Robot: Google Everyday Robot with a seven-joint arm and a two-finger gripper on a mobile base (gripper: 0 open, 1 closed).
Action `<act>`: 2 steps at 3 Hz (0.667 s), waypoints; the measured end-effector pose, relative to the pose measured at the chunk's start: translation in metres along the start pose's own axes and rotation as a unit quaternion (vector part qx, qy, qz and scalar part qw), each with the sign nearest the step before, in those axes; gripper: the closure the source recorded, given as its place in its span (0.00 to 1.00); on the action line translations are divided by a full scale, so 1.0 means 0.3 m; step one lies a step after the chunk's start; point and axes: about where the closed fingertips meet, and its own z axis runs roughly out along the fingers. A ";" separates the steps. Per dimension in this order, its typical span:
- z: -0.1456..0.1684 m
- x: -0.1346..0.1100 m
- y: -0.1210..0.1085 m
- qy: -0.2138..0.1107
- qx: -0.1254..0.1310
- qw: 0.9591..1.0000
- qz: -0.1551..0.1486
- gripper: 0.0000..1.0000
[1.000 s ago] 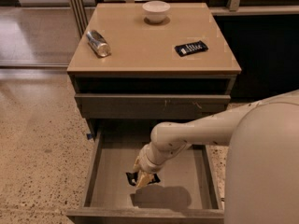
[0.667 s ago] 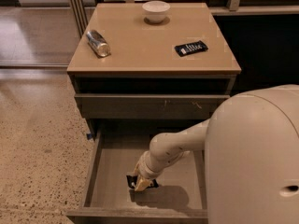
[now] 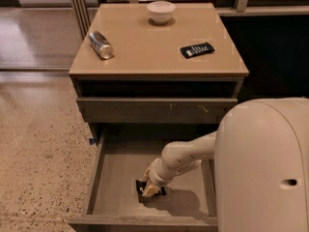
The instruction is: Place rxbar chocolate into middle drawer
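The middle drawer (image 3: 104, 178) is pulled open at the bottom of the cabinet, a wide shallow grey-brown box with a flat bottom. My gripper (image 3: 148, 189) reaches down into it, left of centre near the front. Its tan fingertips are shut on the rxbar chocolate (image 3: 140, 185), a small black bar at or just above the drawer bottom; I cannot tell if it touches. My fingers hide most of the bar.
A similar dark bar with white markings (image 3: 197, 50), a silver can on its side (image 3: 100, 44) and a white bowl (image 3: 161, 11) are on the cabinet top. The scratched drawer front (image 3: 154, 109) above is closed. My white arm housing (image 3: 263, 168) fills the lower right.
The white arm housing has swung in and now covers only slightly more of the lower right. The gripper with the bar has moved lower in the drawer.
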 end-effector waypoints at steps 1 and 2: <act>0.069 0.085 -0.014 -0.009 0.018 0.999 0.041 1.00; 0.079 0.094 -0.008 -0.009 0.018 0.999 0.044 0.82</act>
